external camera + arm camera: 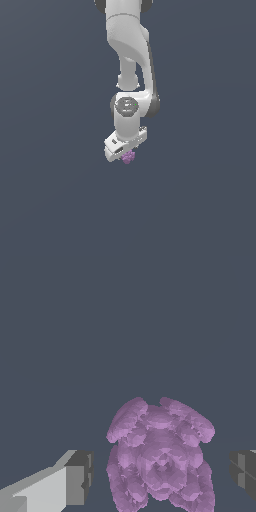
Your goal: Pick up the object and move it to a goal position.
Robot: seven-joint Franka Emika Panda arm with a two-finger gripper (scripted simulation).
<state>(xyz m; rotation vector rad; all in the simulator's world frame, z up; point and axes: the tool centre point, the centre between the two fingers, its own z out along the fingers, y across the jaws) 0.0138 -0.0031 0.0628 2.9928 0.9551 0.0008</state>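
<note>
The object is a tiny purple bumpy cluster like a bunch of grapes (129, 157). In the exterior view it sits just under the white gripper (125, 152), which points down over it from the arm above. In the wrist view the cluster (160, 456) lies between the two fingertips of the gripper (161, 473). One dark pad (80, 476) and the other (244, 470) stand on either side of it, each with a narrow gap of floor showing. The jaws are open around the cluster and do not touch it. The cluster's underside is hidden.
A plain dark grey-blue floor (50, 200) fills both views. The white arm (131, 60) rises toward the top of the exterior view. No other objects, edges or goal marker show.
</note>
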